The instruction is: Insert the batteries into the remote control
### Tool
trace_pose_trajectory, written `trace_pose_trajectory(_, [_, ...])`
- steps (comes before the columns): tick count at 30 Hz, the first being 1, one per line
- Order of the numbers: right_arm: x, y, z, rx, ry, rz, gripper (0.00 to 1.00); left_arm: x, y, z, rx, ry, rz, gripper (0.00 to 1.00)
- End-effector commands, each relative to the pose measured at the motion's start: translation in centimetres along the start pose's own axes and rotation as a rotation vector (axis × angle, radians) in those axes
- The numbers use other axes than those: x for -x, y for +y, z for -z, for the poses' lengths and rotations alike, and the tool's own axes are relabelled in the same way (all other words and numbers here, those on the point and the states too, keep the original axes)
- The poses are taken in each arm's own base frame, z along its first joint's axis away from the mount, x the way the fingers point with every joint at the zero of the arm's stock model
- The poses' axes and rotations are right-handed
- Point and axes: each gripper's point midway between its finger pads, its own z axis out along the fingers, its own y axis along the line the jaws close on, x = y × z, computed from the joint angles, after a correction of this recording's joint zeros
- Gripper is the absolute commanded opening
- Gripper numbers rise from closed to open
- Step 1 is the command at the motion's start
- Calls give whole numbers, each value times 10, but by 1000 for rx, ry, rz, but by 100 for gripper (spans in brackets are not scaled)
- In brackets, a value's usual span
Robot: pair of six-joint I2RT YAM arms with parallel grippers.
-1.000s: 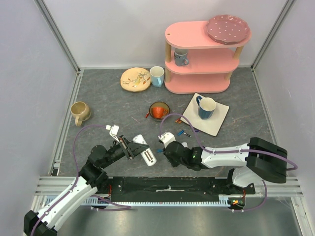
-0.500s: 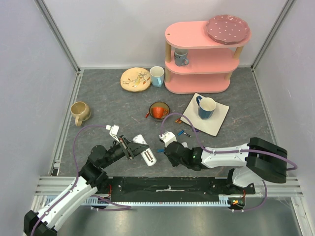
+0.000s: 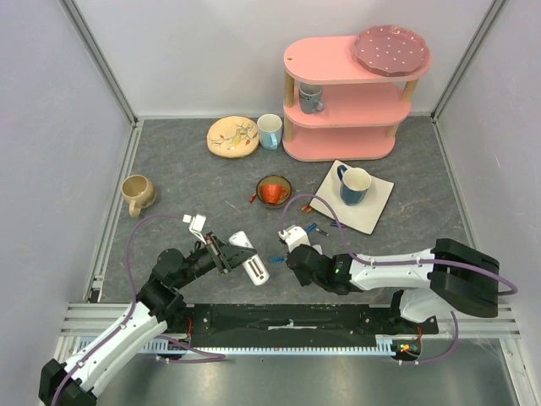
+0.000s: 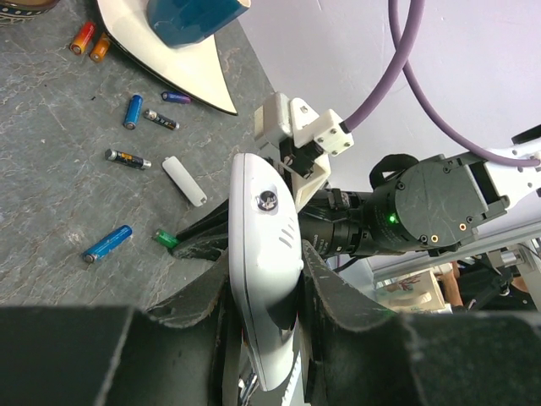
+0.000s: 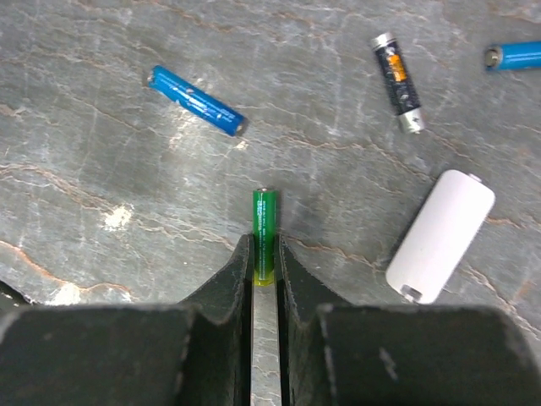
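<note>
My left gripper (image 3: 225, 254) is shut on the white remote control (image 3: 248, 256) and holds it above the table; in the left wrist view the remote control (image 4: 266, 245) is clamped edge-on between the jaws of that gripper (image 4: 264, 283). My right gripper (image 5: 265, 254) is shut on a green battery (image 5: 265, 222) low at the table surface, just right of the remote (image 3: 284, 256). Loose batteries lie nearby: a blue one (image 5: 196, 101), a dark one (image 5: 397, 82), another blue one (image 5: 514, 56). A white battery cover (image 5: 441, 234) lies to the right.
An orange cup in a bowl (image 3: 272, 193) and a blue mug on a white plate (image 3: 369, 211) stand behind the batteries. A pink shelf (image 3: 347, 144) is at the back, a tan mug (image 3: 138, 193) at the left. Two orange batteries (image 4: 91, 42) lie near the bowl.
My right gripper has shifted slightly to the right near the table. The left arm and the remote control have not moved.
</note>
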Motion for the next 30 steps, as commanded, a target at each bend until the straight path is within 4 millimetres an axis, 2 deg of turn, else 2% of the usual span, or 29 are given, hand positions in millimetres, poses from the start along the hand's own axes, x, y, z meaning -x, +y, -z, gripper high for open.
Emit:
trace_pose_trajectory(1, [18,-12,11,-65,-78,-47,0,-23,34,4,54,29,29,2])
trace_pose_trajectory(5, [46,-12,21,-91,-149,-90,0,-21,34,3,59,17,30,2])
trace_pose_trajectory(7, [66,-18,27,-144,-203,-135,0,-19,33,3,58,11,30,2])
trace_pose_trajectory(8, [68,-24,28,-182,-206,-201,0,-20,35,3,70,14,33,2])
trace_pose_trajectory(10, [85,-36,30,-248,-247,-315,0,-14,33,3,76,-12,31,2])
trace_pose_trajectory(13, [92,-44,25,-262,-263,-552,0,-5,37,5,110,-57,35,2])
trace_pose_trajectory(17, [94,-41,17,-261,-279,-806,0,10,51,10,211,-148,75,2])
trace_pose_trajectory(19, [91,-41,14,-276,-277,-962,0,13,68,15,297,-187,92,2])
trace_pose_trajectory(21, [90,-42,12,-289,-278,-1035,0,21,74,20,334,-237,94,2])
trace_pose_trajectory(22, [91,-46,13,-310,-302,-1116,0,27,70,21,336,-259,94,2])
trace_pose_trajectory(25, [88,-60,12,-358,-341,-1200,0,33,76,27,379,-298,107,2])
trace_pose_trajectory(28, [83,-65,11,-395,-337,-1258,0,32,80,30,406,-300,120,2])
trace_pose_trajectory(30, [78,-61,7,-416,-297,-1269,0,31,83,31,421,-301,130,2])
